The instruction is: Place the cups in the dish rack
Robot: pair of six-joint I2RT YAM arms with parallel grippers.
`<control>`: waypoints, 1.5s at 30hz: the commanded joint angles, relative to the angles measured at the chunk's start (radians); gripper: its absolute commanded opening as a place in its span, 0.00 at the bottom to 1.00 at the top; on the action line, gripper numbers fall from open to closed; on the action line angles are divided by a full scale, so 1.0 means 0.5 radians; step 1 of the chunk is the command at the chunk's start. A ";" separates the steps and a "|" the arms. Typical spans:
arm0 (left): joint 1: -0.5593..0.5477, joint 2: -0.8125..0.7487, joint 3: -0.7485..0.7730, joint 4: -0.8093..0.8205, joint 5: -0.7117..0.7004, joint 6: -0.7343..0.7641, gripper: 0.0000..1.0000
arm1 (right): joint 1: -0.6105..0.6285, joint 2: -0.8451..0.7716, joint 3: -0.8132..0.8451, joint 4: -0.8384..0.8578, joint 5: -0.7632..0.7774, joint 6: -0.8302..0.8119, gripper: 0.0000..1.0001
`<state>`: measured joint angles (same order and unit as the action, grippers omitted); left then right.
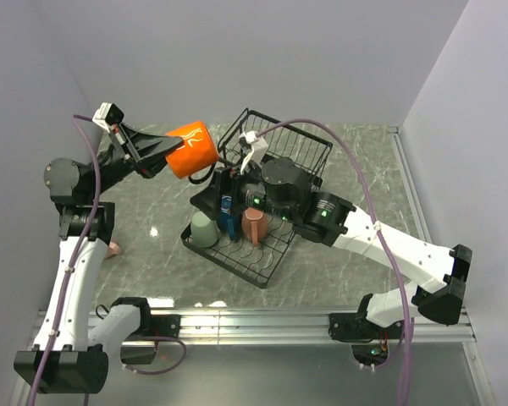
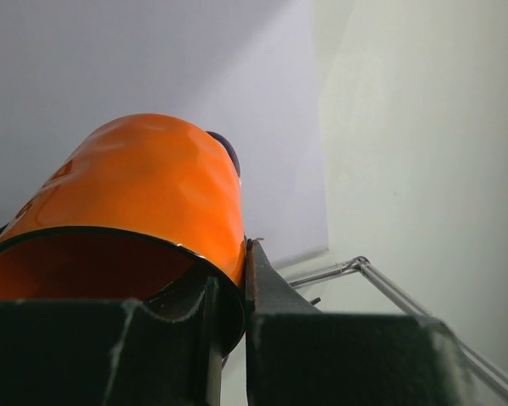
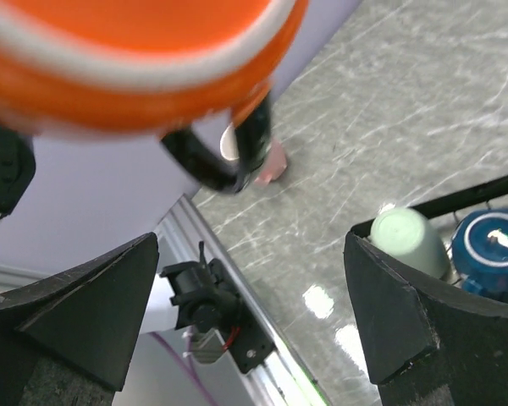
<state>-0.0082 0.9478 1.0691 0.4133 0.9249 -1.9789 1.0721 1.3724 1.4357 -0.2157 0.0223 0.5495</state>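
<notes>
While the left gripper (image 2: 237, 326) pinches the rim of the orange mug (image 1: 193, 149), one finger inside the mouth and one outside, that mug hangs in the air just up and left of the dish rack (image 1: 237, 264). It's tipped on its side, mouth toward the gripper, dark handle hanging down on the rack side.

Moving across to the rack's flat tray section: a pale green mug (image 1: 203, 228) sits at the left corner, bottom up. Right beside it is a blue mug (image 1: 229, 216), also base up. Next along is a salmon mug (image 1: 255, 225), close by the blue one; which way up it stands I can't tell.

Now the right gripper (image 3: 254, 321): it hovers over the rack's left side, just below the orange mug, with its black fingers (image 3: 85, 296) spread wide and nothing between them. Its arm reaches in across the rack from the right. Behind it rises the rack's raised basket section, on the grey marbled table (image 1: 368, 165).
</notes>
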 commanded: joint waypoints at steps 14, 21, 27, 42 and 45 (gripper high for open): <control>0.001 -0.076 0.313 -0.013 -0.006 -1.022 0.00 | -0.122 -0.027 0.138 0.517 -0.161 -0.243 0.94; 0.001 -0.134 0.286 -0.133 0.000 -0.985 0.00 | -0.178 0.099 0.347 0.582 -0.415 -0.246 0.89; -0.002 -0.147 0.246 -0.124 0.016 -0.991 0.00 | -0.178 0.188 0.396 0.762 -0.600 -0.075 0.76; 0.001 -0.214 0.016 -0.198 0.025 -0.881 0.01 | -0.178 -0.057 0.234 0.885 -0.585 0.051 0.00; 0.001 -0.214 -0.006 -0.292 0.058 -0.780 0.00 | -0.181 -0.140 0.190 0.834 -0.557 0.091 0.00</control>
<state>-0.0029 0.8417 1.0912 0.3286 0.8753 -2.0296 0.9833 1.4124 1.5013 0.0269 -0.3233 0.5629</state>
